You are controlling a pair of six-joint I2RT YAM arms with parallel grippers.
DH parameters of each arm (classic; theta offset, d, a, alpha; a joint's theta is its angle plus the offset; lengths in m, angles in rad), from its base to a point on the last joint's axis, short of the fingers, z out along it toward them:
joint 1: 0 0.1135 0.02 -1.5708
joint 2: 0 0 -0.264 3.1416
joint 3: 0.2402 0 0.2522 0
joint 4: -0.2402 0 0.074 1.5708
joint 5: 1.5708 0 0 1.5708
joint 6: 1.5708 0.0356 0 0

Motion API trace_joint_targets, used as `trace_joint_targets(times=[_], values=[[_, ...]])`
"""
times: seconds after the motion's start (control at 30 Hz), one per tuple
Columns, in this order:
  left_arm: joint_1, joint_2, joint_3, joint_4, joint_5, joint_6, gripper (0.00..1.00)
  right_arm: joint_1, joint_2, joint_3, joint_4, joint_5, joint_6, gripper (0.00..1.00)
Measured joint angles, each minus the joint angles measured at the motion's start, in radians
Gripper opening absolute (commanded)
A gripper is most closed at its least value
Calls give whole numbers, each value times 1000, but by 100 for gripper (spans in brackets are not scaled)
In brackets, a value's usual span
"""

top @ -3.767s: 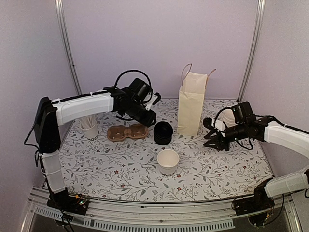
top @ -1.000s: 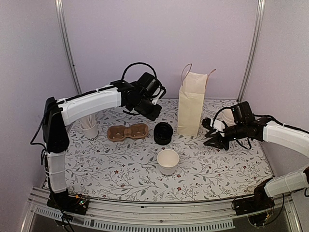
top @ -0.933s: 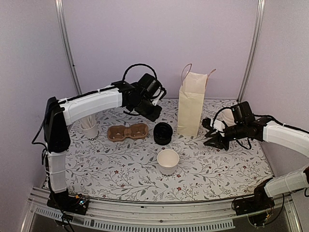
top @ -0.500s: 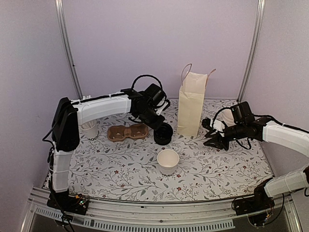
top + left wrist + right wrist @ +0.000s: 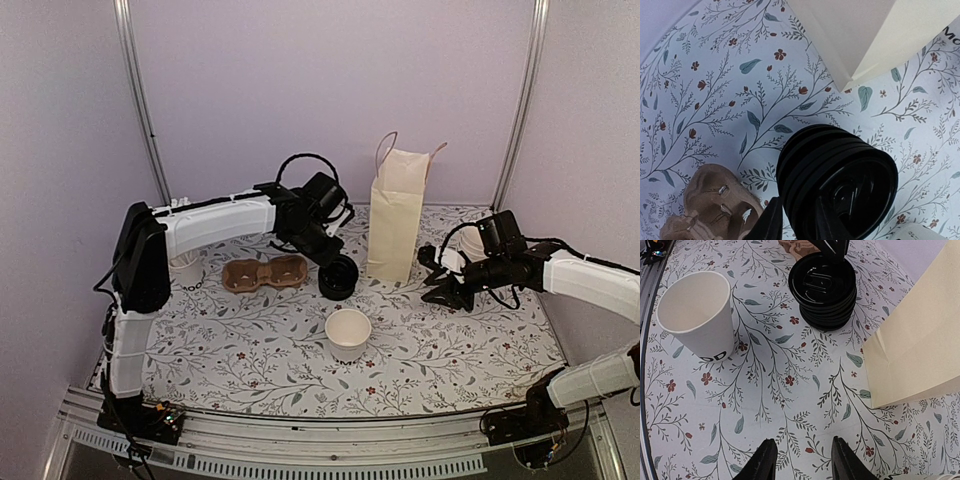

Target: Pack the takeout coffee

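The white paper cup [image 5: 347,333] with dark lettering near its base stands lidless at the table's middle front; it also shows in the right wrist view [image 5: 697,315]. A stack of black lids [image 5: 338,278] stands behind it, and shows in the left wrist view [image 5: 840,185] and the right wrist view [image 5: 824,287]. My left gripper [image 5: 334,260] is down at the stack's far-left edge. In its wrist view the left gripper [image 5: 796,225] has its jaws slightly apart, astride the stack's rim. My right gripper [image 5: 438,285] is open and empty, low over the table right of the bag; it shows again in its wrist view [image 5: 804,462].
A tall cream paper bag [image 5: 395,215] stands upright right of the lids. A brown cardboard cup carrier [image 5: 264,272] lies left of the lids. A cup of stir sticks [image 5: 185,266] stands far left. A stack of plain white cups [image 5: 472,240] stands behind the right arm.
My left arm has swung right from above the carrier and come down onto the lid stack. The right arm and the cup have not moved.
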Motion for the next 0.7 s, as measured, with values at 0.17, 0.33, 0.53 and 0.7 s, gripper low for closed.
trace_joint_targets(times=[0.17, 0.33, 0.53, 0.7], values=[[0, 12, 0, -2, -2, 4, 22, 0, 3, 0, 0, 1, 0, 40], [0, 13, 0, -3, -6, 9, 18, 0, 5, 0, 0, 2, 0, 40], [0, 13, 0, -4, -14, 13, 15, 0, 5, 0, 0, 2, -1, 40], [0, 13, 0, -5, -19, 13, 13, 0, 5, 0, 0, 2, -2, 40]])
